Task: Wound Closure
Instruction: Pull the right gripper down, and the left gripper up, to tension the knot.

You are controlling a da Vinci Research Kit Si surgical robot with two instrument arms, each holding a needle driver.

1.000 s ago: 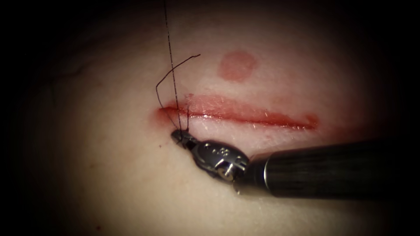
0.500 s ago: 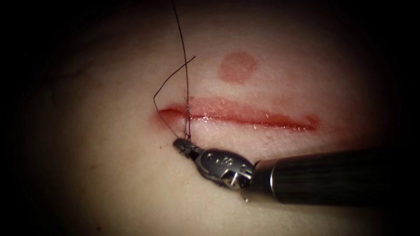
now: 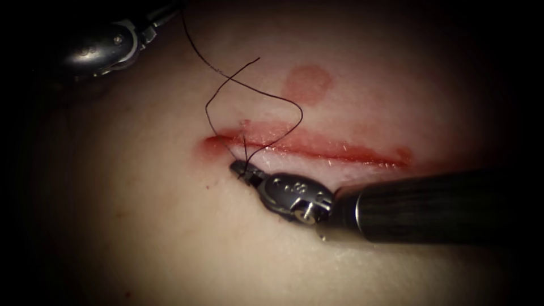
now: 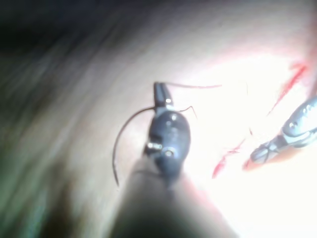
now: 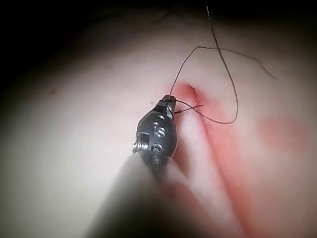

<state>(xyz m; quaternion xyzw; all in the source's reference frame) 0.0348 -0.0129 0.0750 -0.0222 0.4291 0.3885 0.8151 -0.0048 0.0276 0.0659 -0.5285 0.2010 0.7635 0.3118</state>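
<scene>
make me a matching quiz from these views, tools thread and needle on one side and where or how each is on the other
1 left tool
2 right tool
3 thread
4 needle

a shut on the thread by the left end of the cut
b loops over the cut
c curved, out of the tissue
d grips the thread near the needle

Pairs: 1-d, 2-a, 3-b, 4-c

Two tools: left tool [image 3: 148, 31] upper left, right tool [image 3: 241, 168] centre. One thread [image 3: 266, 96], one needle [image 4: 119, 144], one cut [image 3: 317, 148], one round red fluid [image 3: 306, 85] spot, upper centre.
</scene>
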